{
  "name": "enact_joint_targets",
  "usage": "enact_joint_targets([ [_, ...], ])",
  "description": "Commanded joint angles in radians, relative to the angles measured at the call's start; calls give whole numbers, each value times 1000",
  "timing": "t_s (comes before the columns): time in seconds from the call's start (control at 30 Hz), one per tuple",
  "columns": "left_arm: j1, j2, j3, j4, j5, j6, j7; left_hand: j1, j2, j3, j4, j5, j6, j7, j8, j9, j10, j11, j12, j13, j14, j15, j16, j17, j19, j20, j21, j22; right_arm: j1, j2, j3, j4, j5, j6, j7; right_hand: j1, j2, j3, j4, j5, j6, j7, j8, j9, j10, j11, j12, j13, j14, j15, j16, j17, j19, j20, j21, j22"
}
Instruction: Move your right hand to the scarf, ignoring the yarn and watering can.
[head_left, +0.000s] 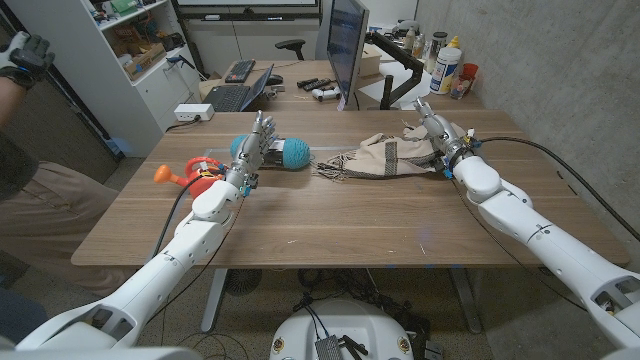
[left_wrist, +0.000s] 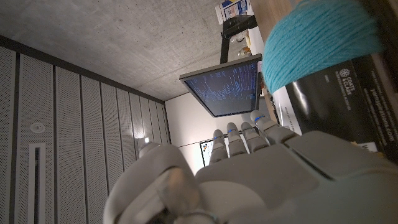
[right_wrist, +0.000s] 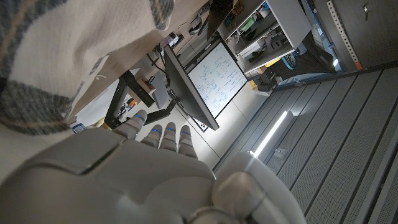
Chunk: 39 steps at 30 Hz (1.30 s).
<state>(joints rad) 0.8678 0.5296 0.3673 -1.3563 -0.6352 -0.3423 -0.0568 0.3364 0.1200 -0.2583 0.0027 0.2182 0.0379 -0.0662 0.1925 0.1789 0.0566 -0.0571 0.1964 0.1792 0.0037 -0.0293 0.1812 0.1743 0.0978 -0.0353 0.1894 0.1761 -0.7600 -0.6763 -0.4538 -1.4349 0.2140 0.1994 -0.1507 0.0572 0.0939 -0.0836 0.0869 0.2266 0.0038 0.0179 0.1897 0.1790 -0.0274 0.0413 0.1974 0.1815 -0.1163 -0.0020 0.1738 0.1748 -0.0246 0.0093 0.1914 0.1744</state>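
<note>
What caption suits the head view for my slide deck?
Right hand at the beige scarf; left hand beside the teal yarn and orange watering can.

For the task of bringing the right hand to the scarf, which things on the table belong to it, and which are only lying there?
Belong to the job:
- scarf, beige with a fringe, on the table
- right hand, at the scarf's far end

Only lying there:
- yarn, a teal ball
- watering can, orange, at the table's left edge
- left hand, beside the yarn
</note>
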Motion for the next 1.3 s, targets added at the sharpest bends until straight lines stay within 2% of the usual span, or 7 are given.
enact_joint_targets([
  [0.03, 1, 2, 1, -3, 2, 3, 2, 12, -3, -2, -4, 4, 3, -4, 4, 5, 5, 0, 4, 5, 4, -76, 5, 4, 12, -10, 7, 1, 24, -27, -26, -29, -119, -59, -50, 5, 9, 4, 3, -1, 12, 3, 8, 3, -5, 7, 8, 3, -12, 3, 3, 1, -13, -1, -4, 5],
  [0.43, 5, 7, 1, -16, 6, 8, 9, 13, -3, -2, -4, 4, 6, -2, 5, 5, 6, -3, 4, 5, 4, -76, 5, 4, 11, -10, 6, 1, 40, -60, -60, -66, -263, -122, -97, 1, 4, 1, 3, -2, 17, 0, 8, 3, -7, 5, 8, 3, -19, 4, 2, 2, -18, 1, -4, 5],
  [0.93, -4, 1, 2, -4, 3, 4, 2, 14, -3, 0, -5, 4, 0, -4, 1, 5, 8, -2, 4, 5, 2, -75, 4, 4, 10, -10, 6, 1, 76, -73, -101, -80, -394, -194, -118, -5, -5, -3, 4, -3, 19, -1, 6, 4, -9, 4, 8, 3, -26, 2, 3, 2, -20, 2, -2, 5],
  [1.3, -12, -1, -1, 7, 0, 4, 1, 17, 0, 2, -6, 4, -1, -3, 1, 5, 9, -5, 4, 5, 2, -77, 4, 3, 10, -12, 6, 1, 125, -77, -176, -67, -570, -264, -143, -8, -8, -5, 4, -3, 22, -3, 6, 4, -12, 4, 8, 3, -27, 0, 3, 2, -20, 2, -1, 5],
])
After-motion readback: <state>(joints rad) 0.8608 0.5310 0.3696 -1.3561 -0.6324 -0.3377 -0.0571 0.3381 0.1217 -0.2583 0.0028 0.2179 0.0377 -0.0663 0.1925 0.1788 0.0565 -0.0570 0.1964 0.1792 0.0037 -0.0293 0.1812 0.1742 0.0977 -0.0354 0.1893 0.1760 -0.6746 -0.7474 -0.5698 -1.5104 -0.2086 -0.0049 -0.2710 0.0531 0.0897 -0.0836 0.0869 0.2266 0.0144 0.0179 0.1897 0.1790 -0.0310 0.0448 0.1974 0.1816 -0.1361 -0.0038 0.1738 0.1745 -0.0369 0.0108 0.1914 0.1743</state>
